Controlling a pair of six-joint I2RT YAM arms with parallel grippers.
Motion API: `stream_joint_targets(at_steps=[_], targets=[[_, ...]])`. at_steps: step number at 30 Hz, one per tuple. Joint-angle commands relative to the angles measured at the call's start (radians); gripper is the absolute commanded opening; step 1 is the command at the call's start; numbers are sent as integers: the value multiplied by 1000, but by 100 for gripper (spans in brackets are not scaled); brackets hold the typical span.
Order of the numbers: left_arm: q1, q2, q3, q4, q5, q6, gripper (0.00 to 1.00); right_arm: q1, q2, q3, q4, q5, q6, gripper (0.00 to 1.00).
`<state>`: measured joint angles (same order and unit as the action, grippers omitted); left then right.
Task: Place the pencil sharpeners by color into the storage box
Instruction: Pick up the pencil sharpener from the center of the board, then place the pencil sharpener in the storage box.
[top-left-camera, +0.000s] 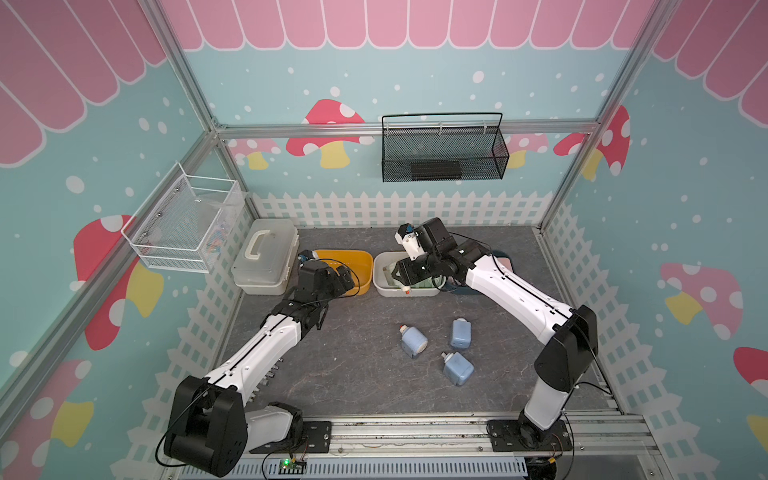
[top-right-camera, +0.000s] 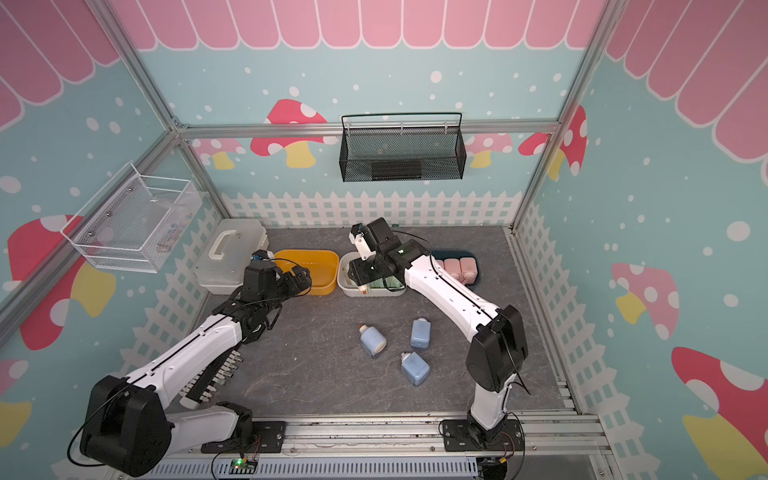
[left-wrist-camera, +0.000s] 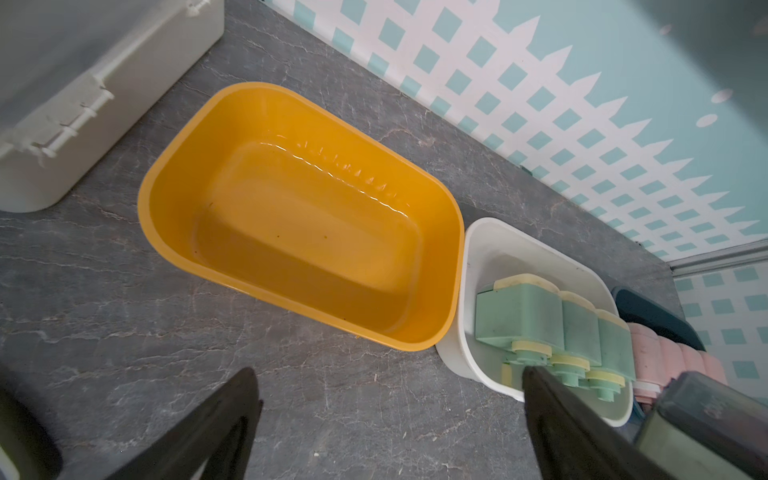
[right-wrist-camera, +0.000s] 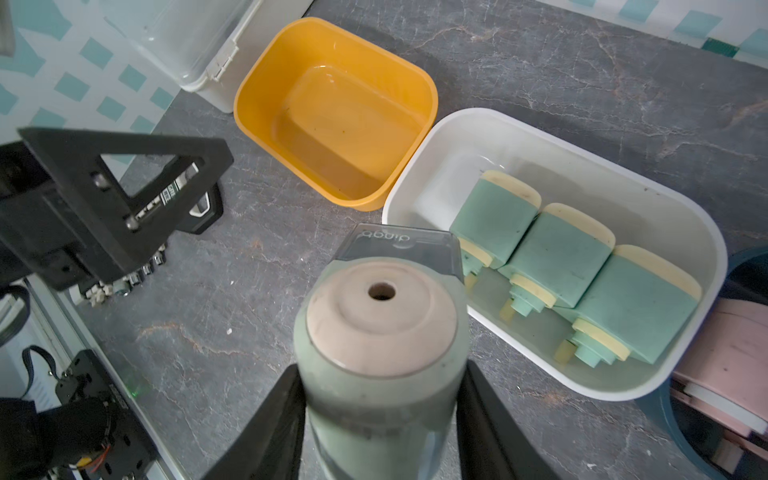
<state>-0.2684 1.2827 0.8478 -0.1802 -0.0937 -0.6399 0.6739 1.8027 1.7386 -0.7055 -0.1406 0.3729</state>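
While our left gripper (left-wrist-camera: 388, 374) hangs spread wide and empty above the table (left-wrist-camera: 124, 311), the yellow bin (left-wrist-camera: 174, 178) sits just ahead of it. Just ahead of our right gripper (right-wrist-camera: 380, 370) sits the white bin (right-wrist-camera: 490, 124), three green sharpeners (right-wrist-camera: 557, 253) side by side inside. We hold a fourth green sharpener (right-wrist-camera: 382, 316) in the right jaws, closed partway on it, and three blue sharpeners (top-left-camera: 413, 340) lie behind them.

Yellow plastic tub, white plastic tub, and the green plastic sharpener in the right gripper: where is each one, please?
Yellow plastic tub (left-wrist-camera: 170, 208): left wrist view, inner side wall.
White plastic tub (right-wrist-camera: 440, 183): right wrist view, bare inner floor.
Held green plastic sharpener (right-wrist-camera: 382, 332): right wrist view, round tan end face.
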Motion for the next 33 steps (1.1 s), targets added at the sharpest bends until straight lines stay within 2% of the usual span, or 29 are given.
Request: stream_joint_targets(at_steps=[1,8,15,19,23,25,29,33], targets=[[13,49,64,-84,83,10,99,-1,51,78,-7,26,98,0],[22,140,144,-123,165,24,99,0,186,238,-114,92,200,0],[25,181,182,-131,182,53,99,0,299,380,-222,135,327,0],[26,191,183,-117,200,172,99,0,388,515,-317,130,366,0],[26,174,176,-109,151,288,99,1,479,651,-392,100,384,0],[26,162,173,-109,131,321,99,0,520,703,-423,98,392,0],[26,141,148,-82,179,389,99,0,600,834,-480,94,407,0],[26,128,103,-31,204,409,99,1,638,878,-480,93,427,0]])
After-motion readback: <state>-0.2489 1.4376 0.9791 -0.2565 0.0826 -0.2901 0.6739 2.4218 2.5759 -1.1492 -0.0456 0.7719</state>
